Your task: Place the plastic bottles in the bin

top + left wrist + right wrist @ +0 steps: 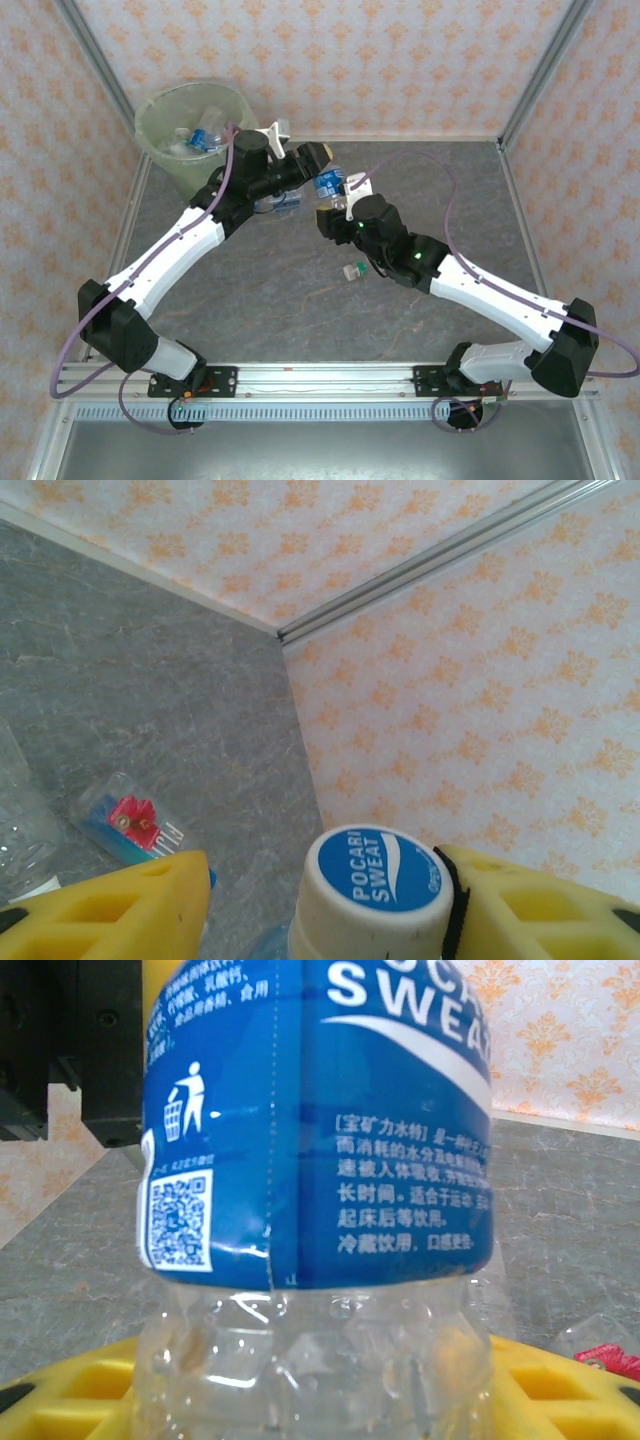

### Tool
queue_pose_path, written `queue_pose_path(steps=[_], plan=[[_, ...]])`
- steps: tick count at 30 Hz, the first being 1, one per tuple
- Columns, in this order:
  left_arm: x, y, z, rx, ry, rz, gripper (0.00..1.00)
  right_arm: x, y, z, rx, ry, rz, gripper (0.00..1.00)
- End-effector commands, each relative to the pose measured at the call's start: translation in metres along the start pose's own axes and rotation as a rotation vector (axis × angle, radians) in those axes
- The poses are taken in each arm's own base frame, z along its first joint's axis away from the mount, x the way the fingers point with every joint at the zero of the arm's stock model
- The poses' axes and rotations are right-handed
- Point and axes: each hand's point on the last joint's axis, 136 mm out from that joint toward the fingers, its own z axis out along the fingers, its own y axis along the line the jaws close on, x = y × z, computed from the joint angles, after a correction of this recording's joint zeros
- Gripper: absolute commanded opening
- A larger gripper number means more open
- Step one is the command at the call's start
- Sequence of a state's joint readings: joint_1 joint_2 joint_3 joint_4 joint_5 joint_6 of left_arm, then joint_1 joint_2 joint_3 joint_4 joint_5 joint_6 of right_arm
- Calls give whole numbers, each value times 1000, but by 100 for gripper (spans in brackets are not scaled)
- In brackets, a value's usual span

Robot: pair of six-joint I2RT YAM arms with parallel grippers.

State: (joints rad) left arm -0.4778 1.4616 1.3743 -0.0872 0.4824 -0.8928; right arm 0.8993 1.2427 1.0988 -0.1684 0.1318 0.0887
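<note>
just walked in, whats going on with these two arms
The two arms meet above the table with one Pocari Sweat bottle between them. The right claw grips the bottle's clear lower body. The left claw sits around its cap, one finger against it and a gap on the other side, so it is not clamped yet. It looks like a handover toward the bin, which already holds several bottles. A small green-capped bottle lies loose on the table.

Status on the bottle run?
Right gripper shut on blue-labelled clear plastic bottle. Left gripper open around its blue-topped white cap. Round pale-green plastic bin far left; path looks clear.
</note>
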Motion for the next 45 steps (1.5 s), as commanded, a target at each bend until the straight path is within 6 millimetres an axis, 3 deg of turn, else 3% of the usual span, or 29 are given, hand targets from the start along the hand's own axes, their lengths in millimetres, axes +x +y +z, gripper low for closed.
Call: queue_pose_path(steps=[1, 6, 10, 16, 25, 27, 30, 32, 33, 37, 39, 45], plan=[[-16, -24, -4, 50, -39, 24, 58, -4, 1, -10, -29, -13, -19, 56], [-16, -25, 0, 34, -22, 45, 54, -3, 2, -11, -42, -4, -41, 57], [-18, -28, 4, 43, -18, 53, 44, 1, 1, -10, -41, 7, -52, 57], [-14, -27, 8, 25, 27, 87, 44, -2, -4, -9, -45, 4, -45, 57], [-16, -30, 9, 12, 37, 123, 23, -1, -4, -7, -50, 7, -45, 57], [-17, -30, 9, 12, 37, 126, 20, -1, -4, -8, -51, 7, -44, 61], [-23, -32, 7, 2, 17, 134, 19, -5, -7, -9, -35, -4, -33, 78], [-31, -32, 3, -3, -7, 136, 18, -8, -10, -11, -19, -17, -25, 98], [-37, -32, 0, -5, -24, 135, 18, -8, -12, -12, -10, -20, -23, 100], [-71, -30, -20, -20, -111, 131, 18, -10, -17, -12, 19, -28, -15, 100], [-92, -26, -35, -35, -168, 129, 18, -18, -20, -21, 22, -58, -2, 100], [-163, -12, -98, -132, -408, 149, 18, -21, -25, -25, 42, -74, 15, 100]])
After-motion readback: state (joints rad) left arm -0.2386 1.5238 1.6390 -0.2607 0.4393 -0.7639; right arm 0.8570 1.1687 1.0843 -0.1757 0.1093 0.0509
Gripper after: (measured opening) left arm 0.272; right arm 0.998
